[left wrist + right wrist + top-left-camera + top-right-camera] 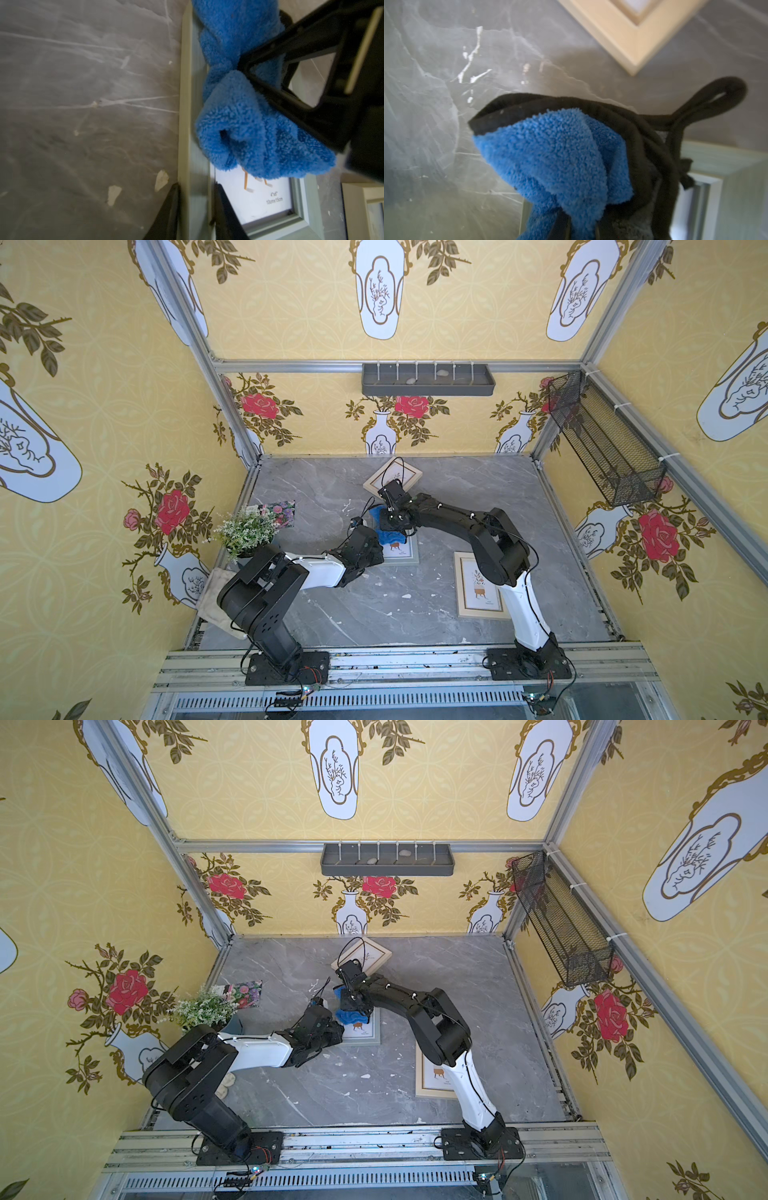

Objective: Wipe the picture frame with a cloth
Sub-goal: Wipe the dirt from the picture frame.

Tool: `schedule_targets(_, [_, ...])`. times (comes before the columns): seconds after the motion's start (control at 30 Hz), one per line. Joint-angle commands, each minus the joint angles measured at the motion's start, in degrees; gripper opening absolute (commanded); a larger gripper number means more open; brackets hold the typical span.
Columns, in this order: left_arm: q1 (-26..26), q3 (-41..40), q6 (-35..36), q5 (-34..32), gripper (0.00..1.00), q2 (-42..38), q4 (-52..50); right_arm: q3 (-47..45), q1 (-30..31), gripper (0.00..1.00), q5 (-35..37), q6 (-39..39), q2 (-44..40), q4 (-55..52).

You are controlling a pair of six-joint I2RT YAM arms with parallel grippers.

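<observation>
On the grey marbled table (340, 614) lie three frames: one grey-green picture frame (194, 145) in the middle and two pale wood ones, a far frame (409, 472) and a near frame (465, 589). One blue cloth (249, 128) is bunched in the right gripper (583, 218), whose jaws pinch it tight; it hangs beneath them and lies over the picture frame's glass. The left gripper (197, 197), jaws narrowly parted, clamps that frame's side rail, just short of the cloth.
</observation>
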Motion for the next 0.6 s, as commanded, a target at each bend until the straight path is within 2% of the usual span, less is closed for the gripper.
schedule_targets(0.0, [0.3, -2.5, -0.5, 0.1, 0.23, 1.2, -27.2, 0.6, -1.2, 0.05, -1.6, -0.1, 0.7, -2.3])
schedule_targets(0.23, [2.0, -3.2, -1.0, 0.0, 0.23, 1.3, -26.8, -9.3, -5.1, 0.05, 1.7, -1.1, -7.2, -2.7])
schedule_targets(0.47, [3.0, -1.6, 0.1, -0.2, 0.23, 2.4, -27.0, -18.3, 0.3, 0.05, 1.3, 1.4, -14.8, -4.7])
schedule_targets(0.57, [3.6, -1.4, 0.5, -0.3, 0.23, 2.6, -27.0, -24.5, 1.8, 0.06, -1.7, 4.6, -18.7, -4.0])
